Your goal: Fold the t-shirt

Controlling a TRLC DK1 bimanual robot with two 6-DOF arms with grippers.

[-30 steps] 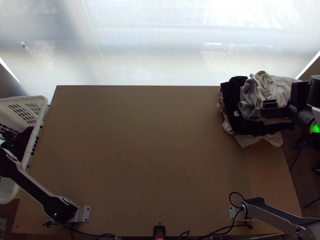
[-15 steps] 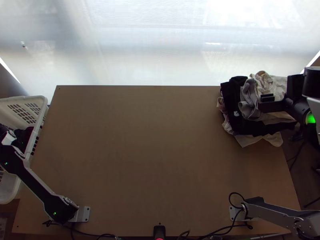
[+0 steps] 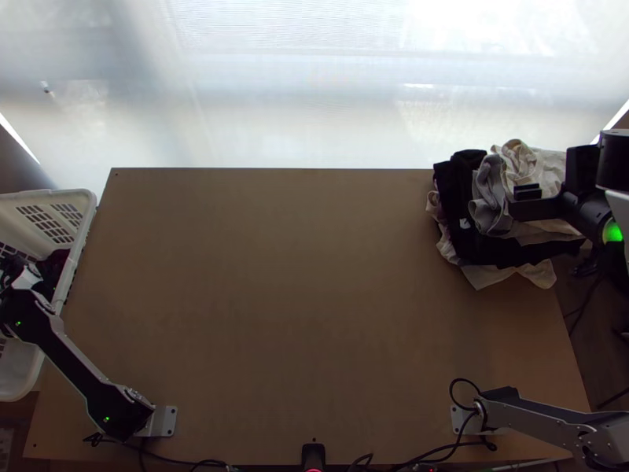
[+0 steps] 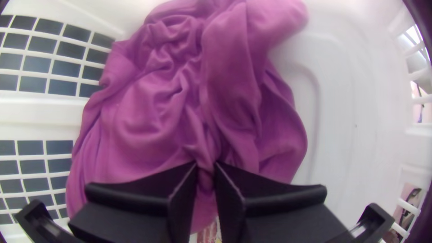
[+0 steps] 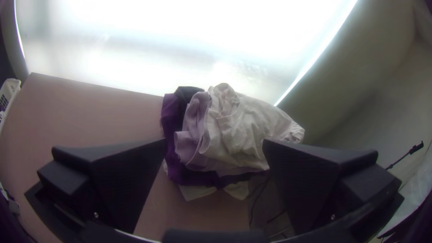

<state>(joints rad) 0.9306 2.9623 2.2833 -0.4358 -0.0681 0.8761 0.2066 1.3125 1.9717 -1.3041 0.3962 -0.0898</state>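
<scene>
At the left edge of the top view, my left gripper [image 3: 12, 270] is down in the white basket beside dark reddish cloth [image 3: 58, 263]. The left wrist view has the left gripper [image 4: 206, 173] shut on a fold of bunched magenta cloth [image 4: 157, 108], which lies crumpled against the basket's floor and wall. My right gripper [image 3: 527, 197] is over the clothes pile at the table's far right corner. From its own wrist, the right gripper [image 5: 214, 144] is open, with nothing held between its wide-apart fingers.
The white basket [image 3: 85, 228] stands against the table's left edge. A pile of black, grey and cream clothes [image 3: 491, 252] covers the far right corner of the wooden table [image 3: 299, 307]. Cables [image 3: 440, 452] run along the near edge.
The left arm's visible links have shifted near the basket, and the basket's rim has edged slightly right. The right gripper has moved slightly up the picture over the pile.
</scene>
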